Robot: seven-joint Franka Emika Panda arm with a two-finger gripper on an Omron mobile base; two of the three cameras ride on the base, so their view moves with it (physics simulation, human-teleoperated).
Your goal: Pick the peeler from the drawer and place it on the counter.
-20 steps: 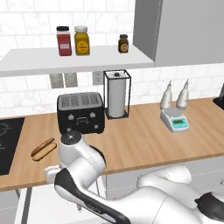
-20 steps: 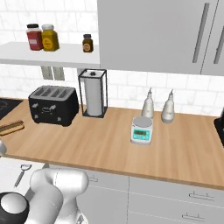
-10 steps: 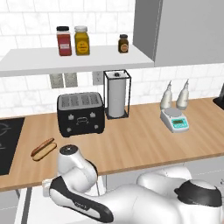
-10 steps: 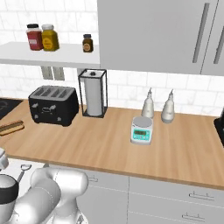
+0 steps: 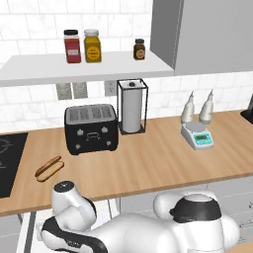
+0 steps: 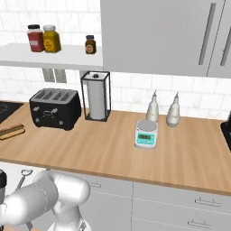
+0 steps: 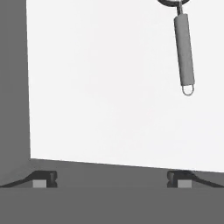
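Note:
The peeler (image 7: 184, 52) lies on the white floor of the open drawer (image 7: 109, 87), in the upper right of the hand view; its slim grey handle points toward me and its loop head is cut off by the top edge. My gripper (image 7: 111, 180) hangs above the drawer, open, with nothing between its fingertips (image 7: 43, 179). The peeler lies ahead of the right fingertip, apart from it. In the right base view the peeler (image 6: 22, 178) shows in the drawer (image 6: 11, 173) beside my arm. The wood-grain counter (image 5: 148, 163) runs above the drawer.
On the counter (image 6: 113, 149) stand a black toaster (image 5: 91, 128), a paper-towel holder (image 5: 132, 106), a small scale (image 5: 197, 136) with two bottles behind it, and a hot dog (image 5: 48, 168) near the black stovetop (image 5: 7, 163). A dark drawer wall (image 7: 13, 87) borders the left of the hand view.
My arm has folded lower and further left, down below the counter edge toward the drawer. The things on the counter have not moved.

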